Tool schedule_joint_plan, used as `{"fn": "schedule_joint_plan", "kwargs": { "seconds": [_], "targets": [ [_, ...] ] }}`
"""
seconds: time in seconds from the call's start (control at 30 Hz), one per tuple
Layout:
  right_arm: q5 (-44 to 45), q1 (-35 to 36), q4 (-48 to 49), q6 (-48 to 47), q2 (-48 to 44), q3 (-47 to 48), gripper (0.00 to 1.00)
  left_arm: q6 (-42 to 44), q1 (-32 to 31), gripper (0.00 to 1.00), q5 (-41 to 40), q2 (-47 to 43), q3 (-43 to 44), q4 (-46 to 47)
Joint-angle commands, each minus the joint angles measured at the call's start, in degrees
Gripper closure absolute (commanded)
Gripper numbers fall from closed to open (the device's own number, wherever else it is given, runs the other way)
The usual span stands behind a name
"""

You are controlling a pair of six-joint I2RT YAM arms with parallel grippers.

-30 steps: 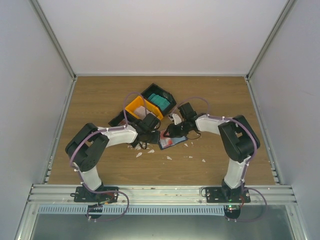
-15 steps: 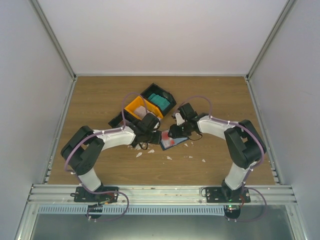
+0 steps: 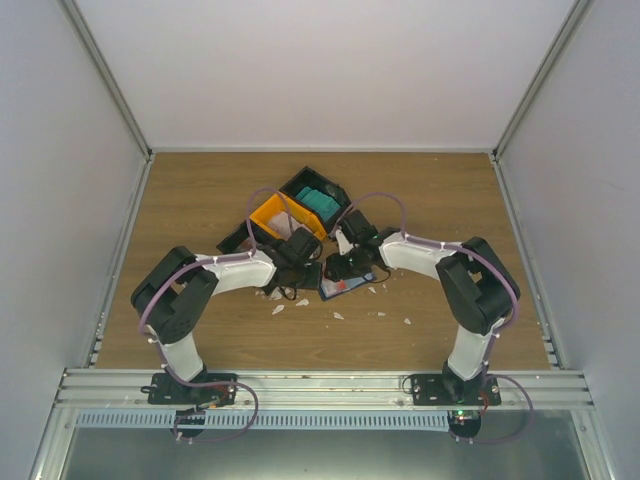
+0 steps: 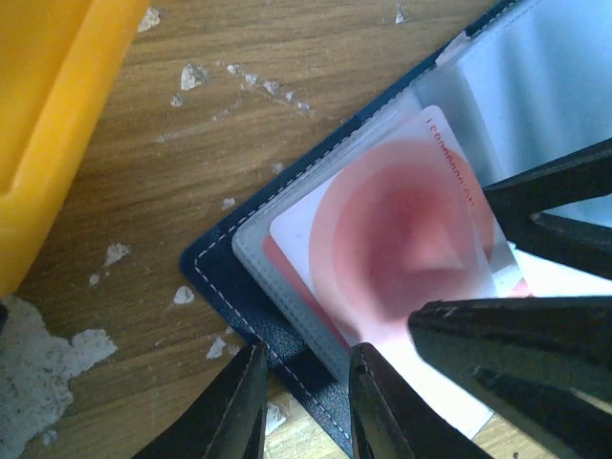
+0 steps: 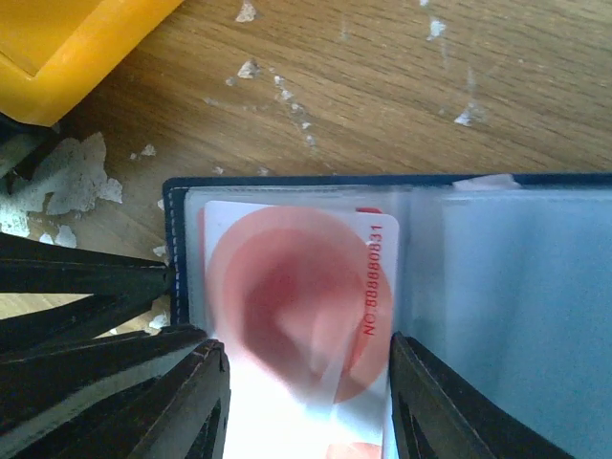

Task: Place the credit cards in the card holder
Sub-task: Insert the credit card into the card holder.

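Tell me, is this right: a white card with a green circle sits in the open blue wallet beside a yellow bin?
No: the circle on the white card is red, not green, as the left wrist view shows. It sits in the open blue wallet beside the yellow bin.

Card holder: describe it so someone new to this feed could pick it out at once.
On the wooden table, look beside the orange bin, on its near right side. The card holder lies open and flat there. Unlike the bin and the white scraps around it, it is navy with a stitched edge and clear sleeves, one showing a white card with a red blotch.
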Motion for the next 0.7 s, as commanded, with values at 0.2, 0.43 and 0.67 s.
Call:
{"fn": "schedule_joint_plan", "kwargs": {
  "seconds": [0.2,0.43,0.67],
  "targets": [
    [3.75,4.72,-4.42,-1.44,2.59,4.42,0.54,-0.20,0.10,0.72,0.44,1.51,0.12,1.60],
    [12.45,3.88,-5.17,2.27,-2.50,3.94,0.52,0.53,0.27,0.71,-0.06,-2.33,-1.22,2.63],
    [23.53,0.59,-5.40,7.51,-12.73,-2.41,0.40,1.56,0.67,0.56,-1.48,-10.63,-2.04,1.47]
  ]
}}
